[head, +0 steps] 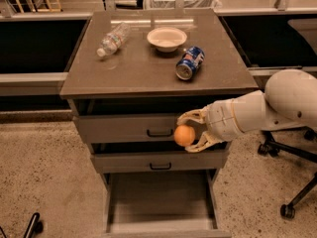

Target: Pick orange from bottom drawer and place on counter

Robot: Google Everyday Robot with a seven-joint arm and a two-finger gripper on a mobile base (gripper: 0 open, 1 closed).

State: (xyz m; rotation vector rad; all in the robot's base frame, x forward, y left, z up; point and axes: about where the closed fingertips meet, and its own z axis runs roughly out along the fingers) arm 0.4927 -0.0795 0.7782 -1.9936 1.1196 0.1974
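Nearest to us, at the foot of the cabinet, the bottom drawer stands pulled well out, its wide tray facing up. Above it, the gripper pinches the orange between an upper and a lower finger. It holds the fruit in the air in front of the seam between the top drawer and the middle drawer. The orange is round, so we can give it no long axis or heading. The white arm reaches in from the right, below the front edge of the tabletop. We see open surface across the tabletop's near left and middle. Farther back, right of centre, a blue soda can lies on its side with one end towards the front edge. Behind the can stands a white bowl, and a clear bottle lies at the far left. A chair base stands on the floor to the right.
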